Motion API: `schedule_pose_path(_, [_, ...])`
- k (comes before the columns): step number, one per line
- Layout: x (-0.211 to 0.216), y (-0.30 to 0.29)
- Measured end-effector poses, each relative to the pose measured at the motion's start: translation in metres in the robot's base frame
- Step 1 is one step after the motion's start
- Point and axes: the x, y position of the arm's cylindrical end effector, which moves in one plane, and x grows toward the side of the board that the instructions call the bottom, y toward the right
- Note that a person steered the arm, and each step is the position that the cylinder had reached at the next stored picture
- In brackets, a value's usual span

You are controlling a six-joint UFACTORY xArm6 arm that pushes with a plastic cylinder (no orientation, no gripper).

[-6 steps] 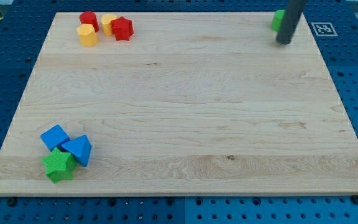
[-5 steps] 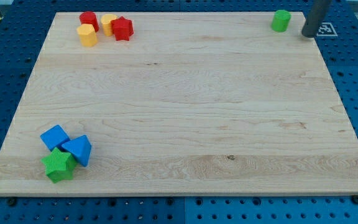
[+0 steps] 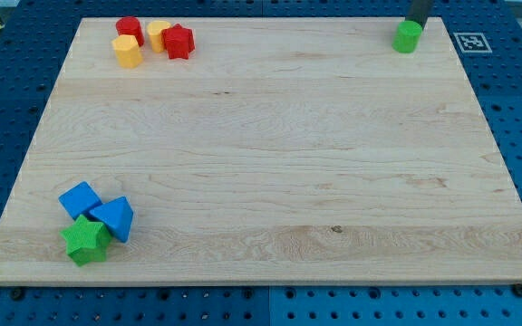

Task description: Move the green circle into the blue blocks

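The board (image 3: 270, 154) is pale wood with visible lengthwise grain and a smooth, faintly satin finish. The green circle (image 3: 407, 37), blue cube (image 3: 80, 198) and blue triangle (image 3: 114, 218) look like matt, smooth plastic. My tip (image 3: 416, 22) looks dark and matt; its material is unclear

Pretty bright, even lighting here, no harsh glare on the wooden surface (image 3: 270, 145). Blocks like the green star (image 3: 85, 240) only throw tiny soft shadows. Everything's sharp, grain included, no obvious blur or edge warping.
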Motion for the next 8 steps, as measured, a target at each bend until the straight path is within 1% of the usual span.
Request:
schedule_pose_path(1, [0.021,-0.006])
schedule_pose_path(3, [0.064,-0.046])
schedule_pose_path(6, [0.178,-0.112])
schedule_pose_path(8, [0.251,-0.170])
